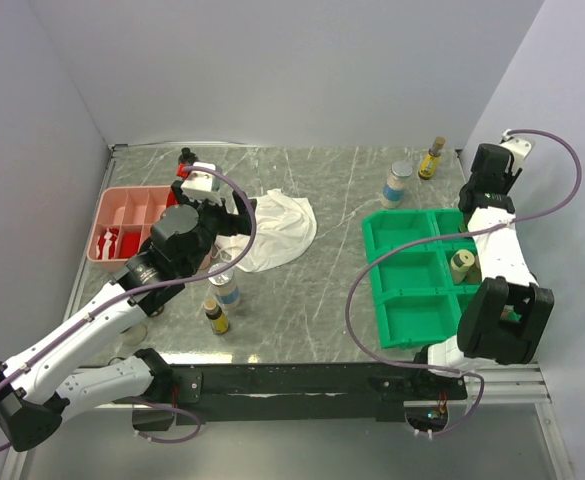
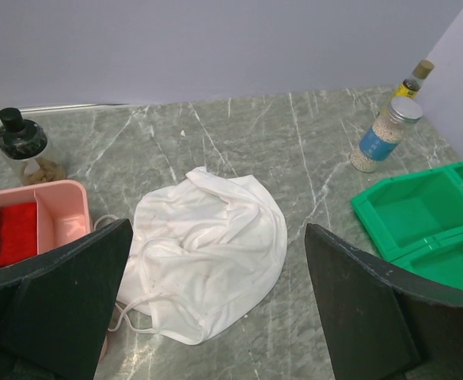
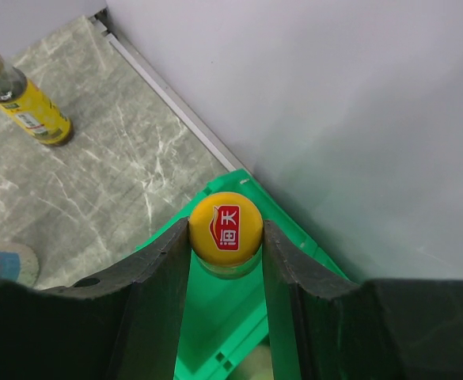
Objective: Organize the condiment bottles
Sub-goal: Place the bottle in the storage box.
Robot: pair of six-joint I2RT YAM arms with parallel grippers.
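right gripper pinched yellow-capped bottle by its cap — looked rigid, slick, probably light | left gripper spread, empty

White cloth beyond spread jaws

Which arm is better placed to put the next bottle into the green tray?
Right. The right end effector grips the yellow-capped bottle over the green tray's corner; the left end effector hangs open over the white cloth.
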